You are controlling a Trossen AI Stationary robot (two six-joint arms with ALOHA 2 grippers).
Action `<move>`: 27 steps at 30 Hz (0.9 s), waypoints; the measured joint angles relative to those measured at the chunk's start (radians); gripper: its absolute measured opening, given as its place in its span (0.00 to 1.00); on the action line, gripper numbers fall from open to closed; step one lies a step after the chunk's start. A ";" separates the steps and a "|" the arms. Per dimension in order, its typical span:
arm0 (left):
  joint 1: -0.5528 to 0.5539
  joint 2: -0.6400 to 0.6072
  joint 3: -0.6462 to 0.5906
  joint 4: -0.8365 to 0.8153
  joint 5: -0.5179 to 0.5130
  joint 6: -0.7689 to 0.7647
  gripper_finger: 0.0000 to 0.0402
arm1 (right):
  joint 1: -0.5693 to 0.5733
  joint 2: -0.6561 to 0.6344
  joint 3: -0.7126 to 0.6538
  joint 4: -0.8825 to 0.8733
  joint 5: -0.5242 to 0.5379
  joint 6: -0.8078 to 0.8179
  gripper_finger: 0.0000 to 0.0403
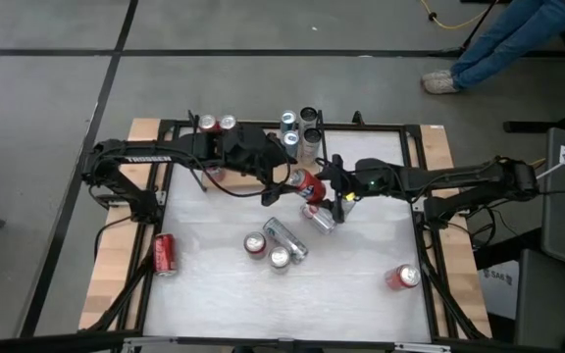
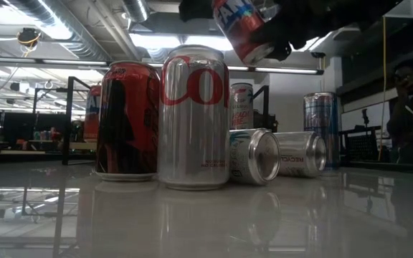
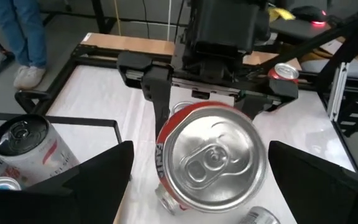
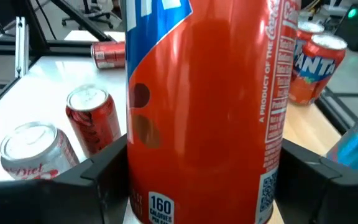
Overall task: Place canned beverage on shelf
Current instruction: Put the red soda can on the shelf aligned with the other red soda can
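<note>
The orange can (image 4: 204, 106) fills the right wrist view, so most of the right gripper (image 1: 314, 186) is hidden; its fingers clamp the can's sides above mid-table. The left gripper (image 1: 281, 176) faces the can's top, fingers spread wide, holding nothing. The shelf (image 1: 179, 127) at the back left is mostly covered by the left arm. Glossy white table (image 1: 361, 294); someone's legs (image 1: 503, 39) are visible beyond.

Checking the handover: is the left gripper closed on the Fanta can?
No: the left gripper stands open either side of the Fanta can.
</note>
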 joint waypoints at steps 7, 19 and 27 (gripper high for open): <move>0.000 0.049 0.000 -0.001 0.038 -0.002 0.91 | 0.000 0.000 0.000 0.039 -0.002 -0.004 0.72; -0.011 0.076 0.000 0.003 0.041 -0.002 0.91 | -0.001 0.011 -0.001 -0.054 -0.002 0.004 0.72; -0.021 0.099 -0.001 0.000 0.043 -0.001 0.91 | 0.000 0.011 -0.002 -0.056 -0.054 0.008 0.72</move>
